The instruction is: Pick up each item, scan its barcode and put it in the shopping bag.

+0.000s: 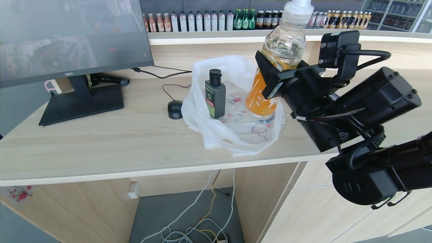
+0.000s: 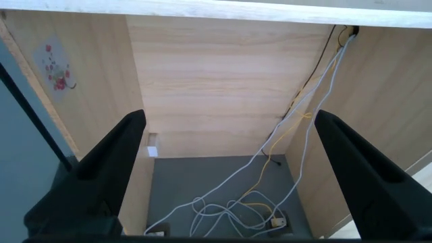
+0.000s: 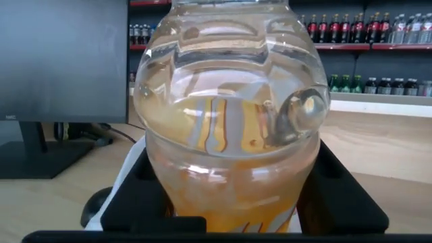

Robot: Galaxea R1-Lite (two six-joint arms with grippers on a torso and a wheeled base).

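Observation:
My right gripper [image 1: 275,72] is shut on an orange drink bottle [image 1: 278,59] with a white cap, held slightly tilted above the right side of the white shopping bag [image 1: 233,131]. The bottle [image 3: 229,135] looms close in the right wrist view, between the black fingers [image 3: 337,196]. A dark bottle with a green label [image 1: 215,94] stands upright inside the bag. My left gripper [image 2: 229,175] is open below the counter, facing the cabinet recess and cables.
A monitor [image 1: 71,33] on a black stand sits at the counter's left. A black mouse [image 1: 174,109] lies just left of the bag, its cable running back. Shelves of bottles [image 1: 216,20] line the rear wall. Bare counter lies in front of the monitor.

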